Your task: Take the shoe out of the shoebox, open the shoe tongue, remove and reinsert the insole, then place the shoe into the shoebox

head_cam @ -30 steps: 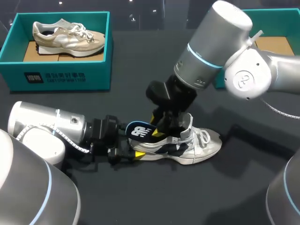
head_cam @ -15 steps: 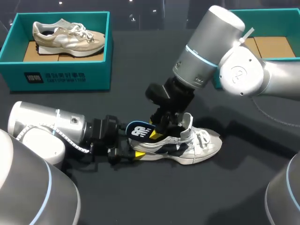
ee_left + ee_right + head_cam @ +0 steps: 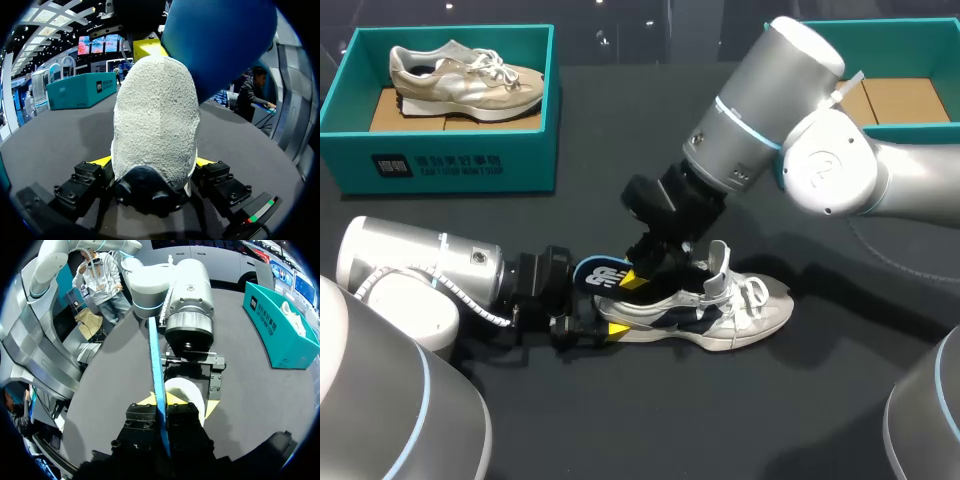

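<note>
The left tool [image 3: 152,167] is clamping the shoe [image 3: 730,315] by its heel. The right tool [image 3: 161,402] is pinching the blue insole [image 3: 598,276] just above the left tool.

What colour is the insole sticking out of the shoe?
Dark blue insole, white marking; head view shows best.

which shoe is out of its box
The white and navy shoe on the table, heel held by the left gripper while the right gripper holds its blue insole; the beige shoe lies in the teal shoebox.

insole [image 3: 604,277], apparently in right gripper [image 3: 637,279]
</note>
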